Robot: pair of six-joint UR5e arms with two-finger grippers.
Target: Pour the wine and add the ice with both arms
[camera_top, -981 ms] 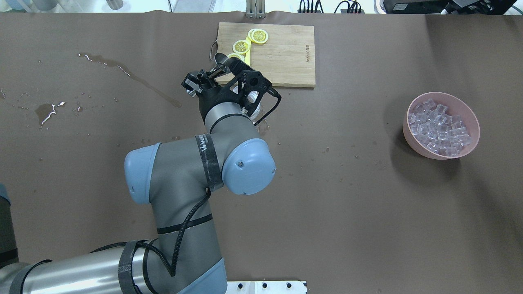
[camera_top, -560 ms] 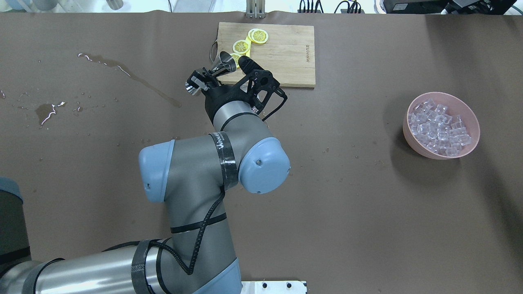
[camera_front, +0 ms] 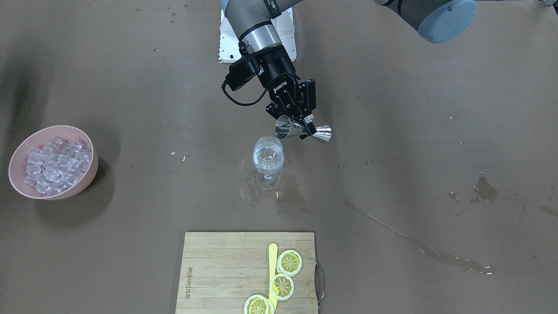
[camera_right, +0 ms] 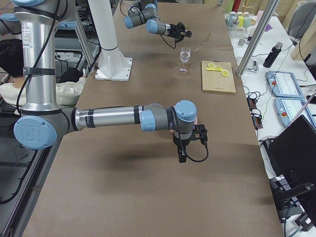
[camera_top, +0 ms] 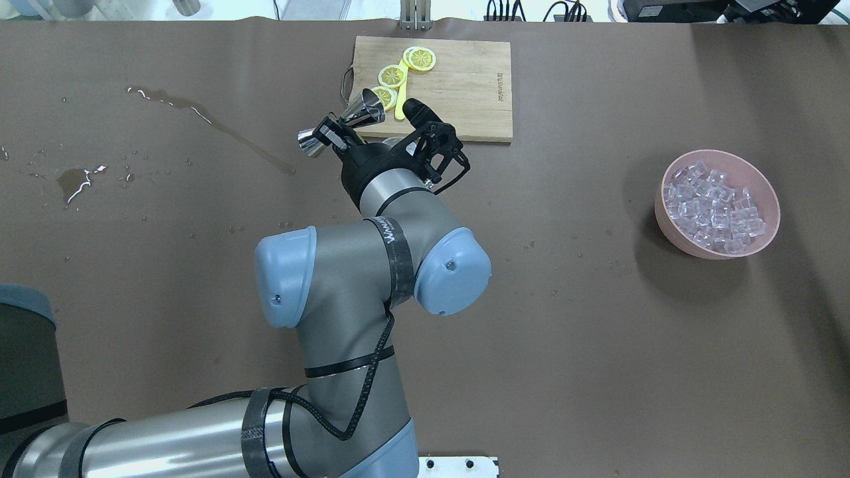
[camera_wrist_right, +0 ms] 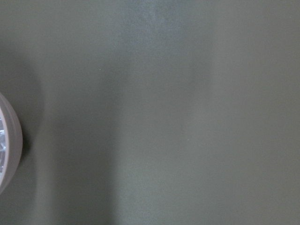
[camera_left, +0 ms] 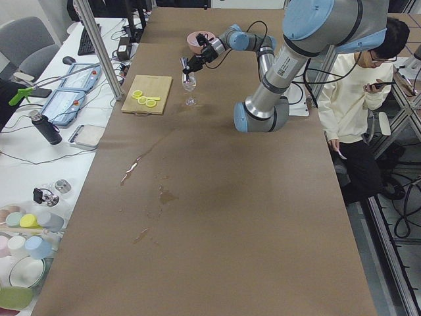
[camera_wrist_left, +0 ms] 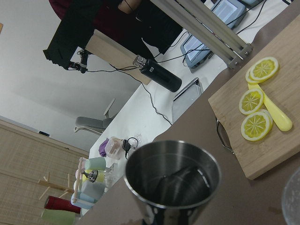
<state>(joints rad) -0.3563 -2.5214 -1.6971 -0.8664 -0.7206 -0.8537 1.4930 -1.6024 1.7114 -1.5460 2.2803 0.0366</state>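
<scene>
My left gripper (camera_front: 305, 125) is shut on the waist of a steel jigger (camera_front: 303, 131). The jigger lies roughly level, with one mouth just above and beside the rim of a stemmed glass (camera_front: 268, 159). The glass holds clear wine (camera_front: 267, 162) and stands in a small puddle. No stream shows. In the left wrist view the jigger's cup (camera_wrist_left: 172, 180) looks empty. From overhead, the left gripper (camera_top: 339, 129) and jigger (camera_top: 362, 113) cover most of the glass. The ice (camera_top: 714, 202) fills a pink bowl (camera_top: 720, 154) at the right. My right gripper (camera_right: 189, 143) hangs over the table; I cannot tell whether it is open or shut.
A wooden board (camera_top: 465, 86) with lemon slices (camera_top: 422, 58) and a yellow tool lies beyond the glass. Spilled liquid streaks (camera_top: 199, 116) mark the table's left part. The bowl's edge (camera_wrist_right: 9, 140) shows in the right wrist view. A person (camera_left: 355, 85) sits beside the robot.
The left arm's elbow has swung right and the wrist has turned. The jigger has tipped over to nearly level and its far end now sticks out to the left.
</scene>
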